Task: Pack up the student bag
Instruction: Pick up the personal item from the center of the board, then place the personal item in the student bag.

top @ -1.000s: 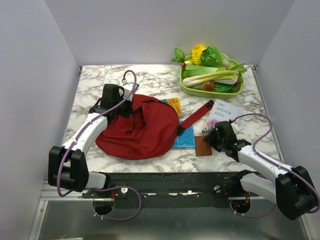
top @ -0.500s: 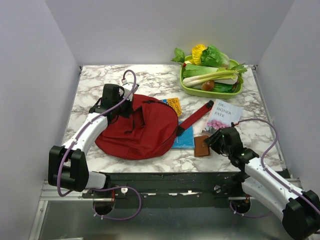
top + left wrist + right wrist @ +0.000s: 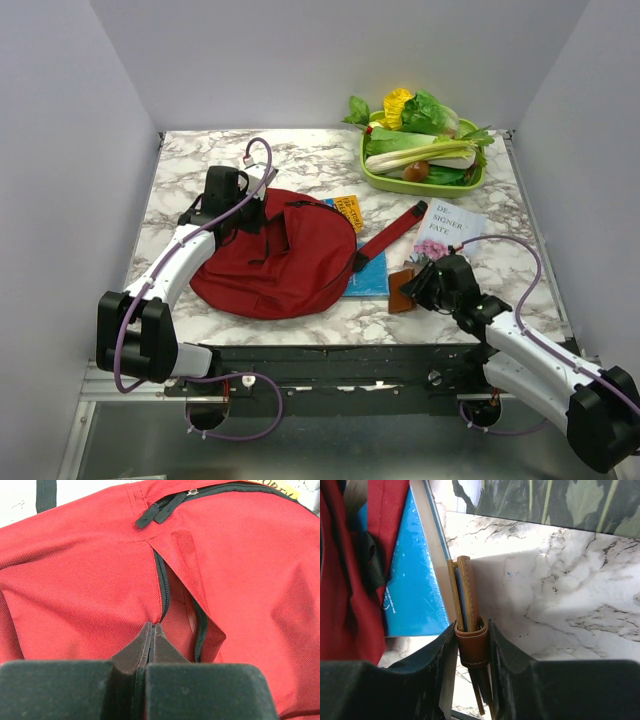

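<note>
- Right gripper point(image 3: 418, 287), nearest the table's front edge: jaws clamped on either side of a brown leather case point(image 3: 403, 290). In the right wrist view the fingers point(image 3: 507, 655) pressed against the case's leather band point(image 3: 472, 642), with the case's thin edge facing the camera.
- Blue book point(image 3: 368, 275): flat on the marble table point(image 3: 310, 155), just left of the case and partly under the bag's edge.
- Student bag point(image 3: 275, 260): lying flat on the left-centre of the table, apart from the right jaws, with the blue book between them. Its red fabric filled the left margin of the right wrist view point(image 3: 345, 580).
- Left gripper point(image 3: 235, 205): at the bag's far-left edge. In the left wrist view its fingertips point(image 3: 151, 630) met, pinching the bag's fabric at the near end of an open zip point(image 3: 162, 587), whose slit gaped away from the jaws.
- Red strap point(image 3: 392, 233): stretched from the bag toward the far right.
- Orange booklet point(image 3: 348, 210): touching the bag's far-right edge.
- Printed sheet point(image 3: 440, 232): beyond the right gripper.
- Green tray point(image 3: 365, 165) of vegetables: far-right corner.
</note>
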`<state>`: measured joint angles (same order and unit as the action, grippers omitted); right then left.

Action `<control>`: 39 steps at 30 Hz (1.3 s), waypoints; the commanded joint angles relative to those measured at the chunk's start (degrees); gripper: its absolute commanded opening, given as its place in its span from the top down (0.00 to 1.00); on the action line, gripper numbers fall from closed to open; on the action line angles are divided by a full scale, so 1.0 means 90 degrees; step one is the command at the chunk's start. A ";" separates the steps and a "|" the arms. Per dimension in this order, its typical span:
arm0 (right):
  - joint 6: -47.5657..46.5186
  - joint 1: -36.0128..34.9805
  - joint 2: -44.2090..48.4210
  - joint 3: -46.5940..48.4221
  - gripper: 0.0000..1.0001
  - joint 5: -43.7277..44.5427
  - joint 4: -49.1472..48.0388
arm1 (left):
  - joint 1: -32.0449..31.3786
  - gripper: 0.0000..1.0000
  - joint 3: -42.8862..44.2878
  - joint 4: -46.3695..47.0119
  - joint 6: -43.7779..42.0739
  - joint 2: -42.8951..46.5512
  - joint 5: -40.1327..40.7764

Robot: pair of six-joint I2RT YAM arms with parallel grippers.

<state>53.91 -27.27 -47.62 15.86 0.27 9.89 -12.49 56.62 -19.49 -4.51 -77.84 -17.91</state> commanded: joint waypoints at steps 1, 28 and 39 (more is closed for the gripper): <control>-0.0160 -0.0056 -0.0236 0.0269 0.67 -0.0069 0.0062 | -0.0028 1.00 0.0213 -0.0013 0.0101 -0.0003 -0.0217; -0.1488 -0.1999 -0.5274 0.6361 0.99 -0.0977 -0.0542 | -0.0067 1.00 0.0184 -0.0130 0.0082 0.0173 -0.0236; -0.1410 -0.2195 -0.6545 0.7096 0.99 -0.1348 -0.0249 | -0.0067 1.00 0.0154 -0.0091 0.0072 0.0202 -0.0236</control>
<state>41.47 -45.78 -104.47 77.73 -8.73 6.59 -12.82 56.80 -19.92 -4.47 -77.89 -18.65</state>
